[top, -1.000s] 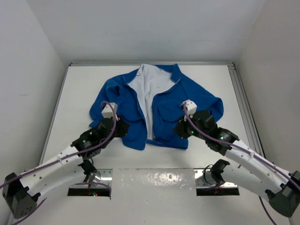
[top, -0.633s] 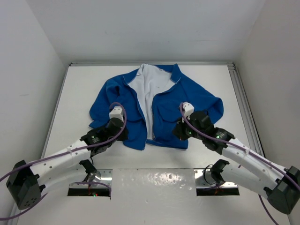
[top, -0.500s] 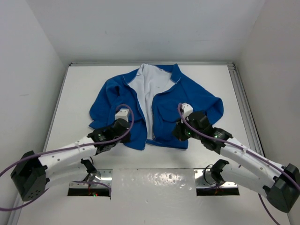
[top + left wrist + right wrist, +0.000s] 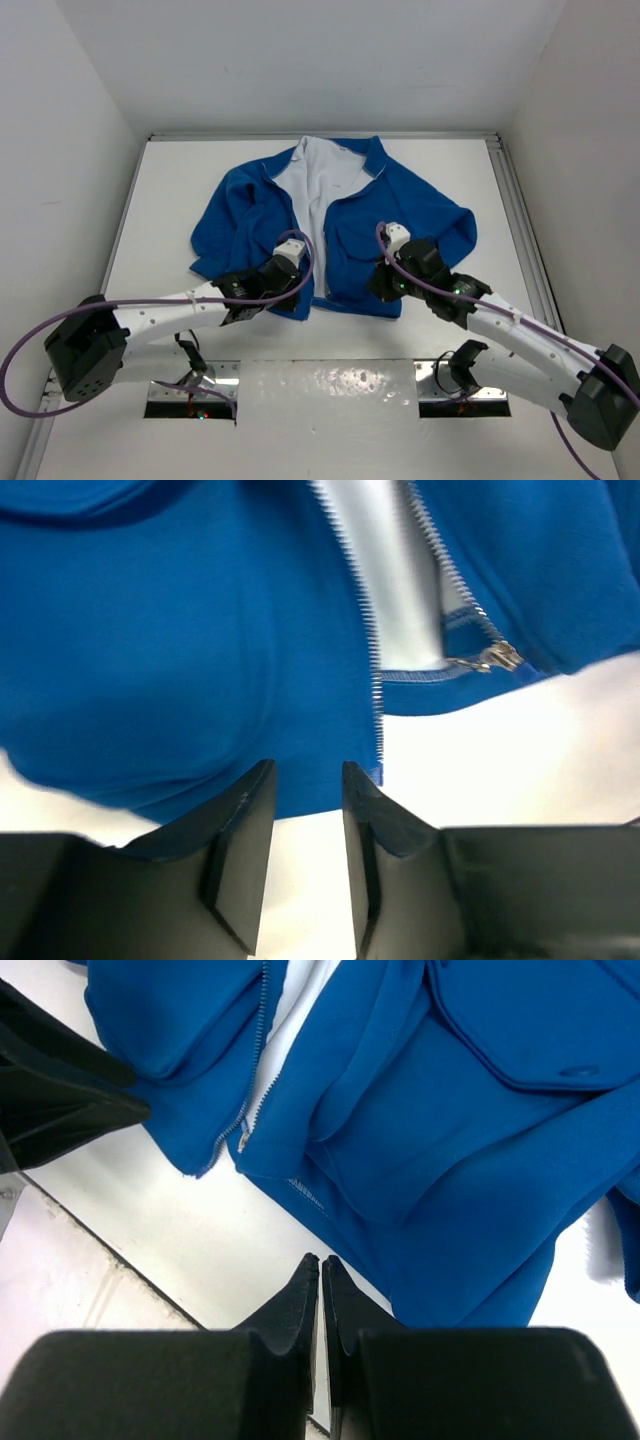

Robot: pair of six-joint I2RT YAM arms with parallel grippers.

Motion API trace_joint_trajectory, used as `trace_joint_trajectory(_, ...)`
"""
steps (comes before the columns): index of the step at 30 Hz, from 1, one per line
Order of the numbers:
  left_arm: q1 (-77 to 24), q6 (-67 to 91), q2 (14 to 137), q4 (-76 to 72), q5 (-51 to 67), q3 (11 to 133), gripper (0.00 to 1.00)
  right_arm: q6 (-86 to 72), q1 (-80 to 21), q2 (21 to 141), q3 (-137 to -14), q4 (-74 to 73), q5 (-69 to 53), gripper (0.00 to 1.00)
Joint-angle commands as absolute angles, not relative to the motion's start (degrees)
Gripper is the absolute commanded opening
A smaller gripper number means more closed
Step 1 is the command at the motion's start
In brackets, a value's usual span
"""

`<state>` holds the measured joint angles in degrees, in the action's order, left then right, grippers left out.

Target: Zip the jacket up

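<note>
Top external view: the bright blue long-sleeved fabric jacket [image 4: 420,210] is laid flat and unzipped on the white table [image 4: 160,200], with its collar at the far side and white lining bared between the halves of its pale silver zipper [image 4: 377,670]. At the near hem, the left gripper [image 4: 305,770] is held just short of the zipper's lower end, narrowly parted and empty. The right gripper [image 4: 320,1260] is pressed fully closed on nothing, over bare table just before the other panel's hem.
</note>
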<state>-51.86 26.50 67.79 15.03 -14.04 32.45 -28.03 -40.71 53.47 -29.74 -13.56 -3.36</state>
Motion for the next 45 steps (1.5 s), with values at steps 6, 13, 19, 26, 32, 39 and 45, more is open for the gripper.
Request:
trace_joint_trajectory(6,-53.7,24.2,75.4,12.6,-10.8,34.8,0.30,-28.8,-40.9,52.7,-29.1,-11.2,-2.5,0.05)
trace_joint_trajectory(13,-53.7,24.6,80.0,12.4,-13.5,35.0,0.37,-29.2,-40.9,52.2,-28.3,-10.7,-2.9,0.08)
trace_joint_trajectory(19,-53.8,24.3,83.2,10.3,-12.8,33.5,0.18,-29.3,-40.9,51.6,-28.1,-10.5,-2.5,0.13)
trace_joint_trajectory(26,-53.8,24.9,79.7,7.0,-10.6,32.1,0.00,-30.0,-40.9,52.3,-28.1,-9.8,-3.2,0.18)
trace_joint_trajectory(32,-53.7,26.8,74.1,7.4,-6.7,33.0,0.05,-31.1,-40.9,52.3,-27.9,-8.7,-4.5,0.23)
trace_joint_trajectory(39,-53.8,25.1,76.8,6.3,-3.3,33.0,0.40,-31.1,-40.9,52.6,-27.9,-9.0,-4.5,0.24)
trace_joint_trajectory(45,-53.8,25.5,82.3,7.3,-8.4,32.7,0.37,-31.4,-41.0,52.0,-27.6,-9.1,-4.4,0.24)
